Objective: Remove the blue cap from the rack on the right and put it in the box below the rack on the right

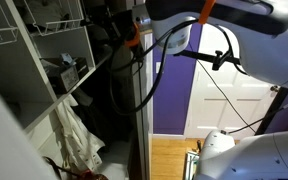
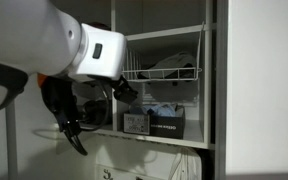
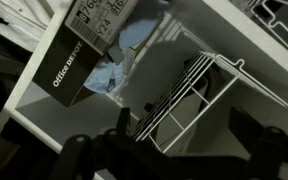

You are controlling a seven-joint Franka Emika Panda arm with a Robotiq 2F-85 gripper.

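The white wire rack (image 2: 164, 72) hangs in the cupboard's upper compartment. A dull grey-blue cap (image 2: 174, 62) lies on it. In the wrist view the rack (image 3: 189, 85) shows at an angle, with a dark soft shape (image 3: 194, 105) in it that seems to be the cap. The small brown box (image 2: 136, 122) with a white label stands on the shelf below and also shows in the wrist view (image 3: 96, 20). My gripper (image 3: 184, 122) is open and empty, its dark fingers spread in front of the rack. It does not touch the rack.
The brown box has a black Office Depot side, with a pale bluish cloth bundle (image 3: 119, 58) by it. The cupboard's white side wall (image 2: 216, 80) is close to the rack. A white cloth (image 1: 74, 135) hangs below a shelf. My arm (image 2: 44, 45) fills the near side.
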